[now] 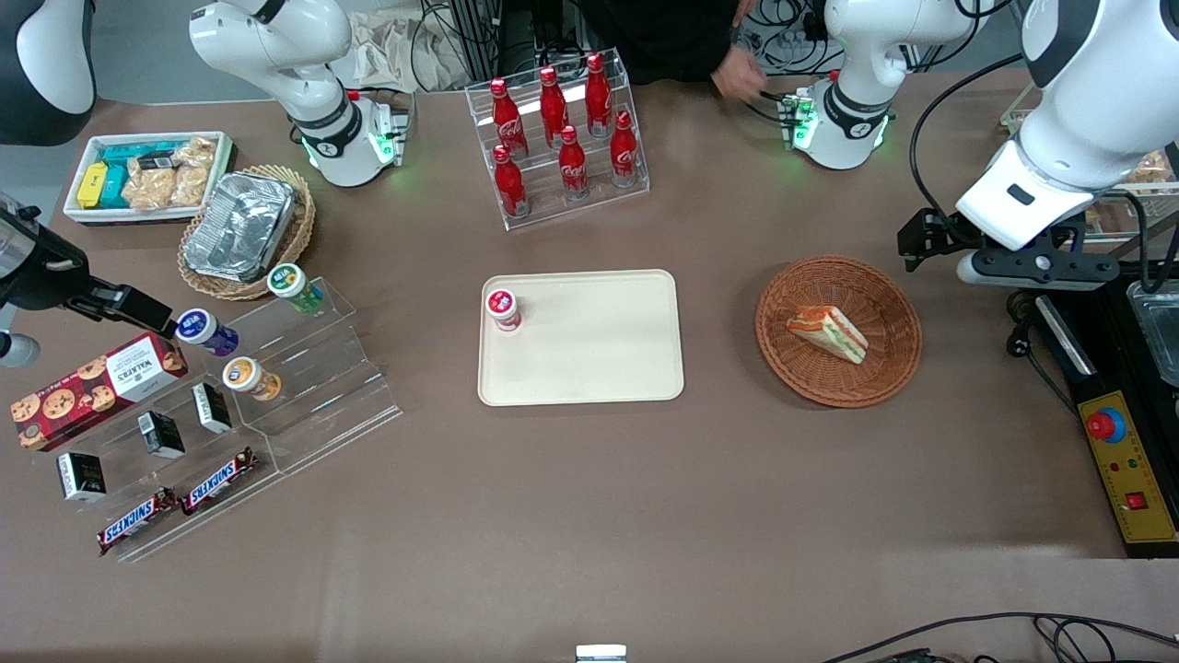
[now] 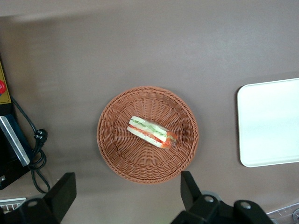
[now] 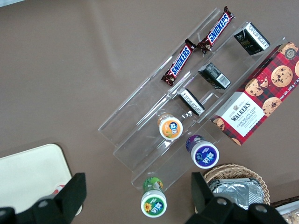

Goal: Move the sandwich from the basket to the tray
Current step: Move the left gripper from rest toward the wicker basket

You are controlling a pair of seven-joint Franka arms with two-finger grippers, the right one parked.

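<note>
The sandwich (image 1: 827,331) lies in the reddish-brown wicker basket (image 1: 886,370), its red, green and orange layers showing. In the left wrist view the sandwich (image 2: 152,132) rests near the middle of the basket (image 2: 122,158). The cream tray (image 1: 589,359) lies beside the basket toward the parked arm's end, and its edge shows in the left wrist view (image 2: 268,126). The left arm's gripper (image 1: 1024,265) hangs high above the table just off the basket's rim, toward the working arm's end. The gripper (image 2: 127,191) is open and empty, with its fingers wide apart.
A small red-capped jar (image 1: 502,308) stands on the tray's corner. A clear rack of red bottles (image 1: 562,138) stands farther from the camera. A yellow control box with a red button (image 1: 1128,470) and a cable (image 2: 37,142) lie near the working arm.
</note>
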